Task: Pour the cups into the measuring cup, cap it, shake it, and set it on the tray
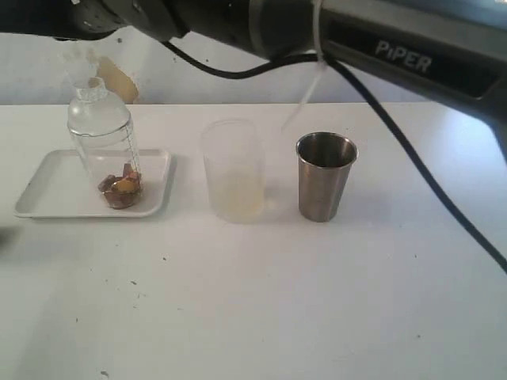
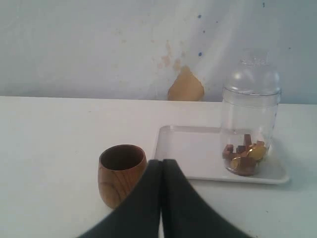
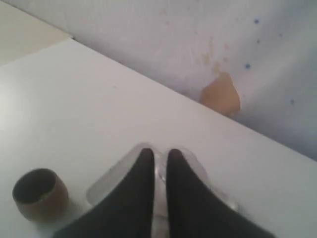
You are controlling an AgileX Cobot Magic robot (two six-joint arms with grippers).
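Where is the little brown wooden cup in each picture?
Exterior view: not in it.
Left wrist view: wooden cup stands beside the left gripper, near the tray.
Right wrist view: it stands on the table beside the right gripper.
Shared landmark: tan patch on the wall, in all three.

Frosted cup (image 1: 232,170) (yellowish residue, perhaps), white table (image 1: 317,301)
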